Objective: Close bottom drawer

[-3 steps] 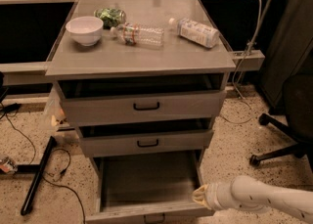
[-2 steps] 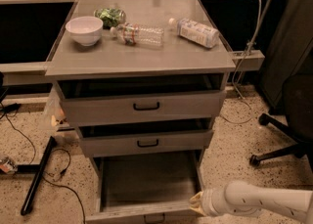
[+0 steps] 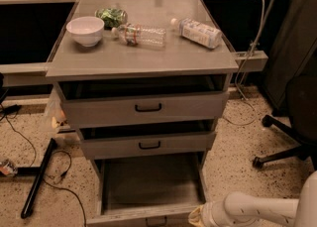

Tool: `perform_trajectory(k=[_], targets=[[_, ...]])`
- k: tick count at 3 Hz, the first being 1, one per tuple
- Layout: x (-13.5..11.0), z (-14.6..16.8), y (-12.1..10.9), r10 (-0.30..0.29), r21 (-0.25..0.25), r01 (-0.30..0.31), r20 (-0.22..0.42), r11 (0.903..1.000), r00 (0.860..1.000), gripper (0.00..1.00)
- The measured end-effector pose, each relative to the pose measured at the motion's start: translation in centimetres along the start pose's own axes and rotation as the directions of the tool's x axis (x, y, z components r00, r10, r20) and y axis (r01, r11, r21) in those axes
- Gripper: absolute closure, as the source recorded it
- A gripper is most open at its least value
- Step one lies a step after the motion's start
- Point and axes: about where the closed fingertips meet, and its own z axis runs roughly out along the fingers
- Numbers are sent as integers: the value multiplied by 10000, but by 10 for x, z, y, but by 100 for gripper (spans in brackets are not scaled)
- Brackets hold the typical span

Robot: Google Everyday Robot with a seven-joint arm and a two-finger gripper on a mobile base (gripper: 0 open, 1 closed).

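The grey wood-grain cabinet has three drawers, all partly open. The bottom drawer (image 3: 148,186) is pulled out the farthest and looks empty. Its front panel (image 3: 124,218) lies along the bottom edge of the view, with the black bar handle (image 3: 156,220) partly cut off. My gripper (image 3: 196,216) is at the end of the white arm (image 3: 257,210) that comes in from the bottom right. Its tan tip is at the right end of the bottom drawer's front, by the front right corner.
On the cabinet top (image 3: 148,57) are a white bowl (image 3: 85,30), a green bag (image 3: 112,16) and two lying plastic bottles (image 3: 141,35) (image 3: 198,31). A black office chair (image 3: 292,122) stands to the right. Cables and a black bar (image 3: 37,179) lie on the speckled floor to the left.
My gripper has moved down and a little left, from beside the bottom drawer's right wall to the right end of its front panel. The drawers have not visibly moved.
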Motion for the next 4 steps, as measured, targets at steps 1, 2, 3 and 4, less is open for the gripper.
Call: perform_trajectory(k=[1,2,3,4], targets=[[16,24,15,-19,-516,19,-15,9987,10000,100],[26,44,19,-11,-767,10,-12,9971,10000,100],[29,59,12,-23,-762,26,34,9971,10000,100],[28,66,-6,98,-431,-94,86,9990,9999,100]])
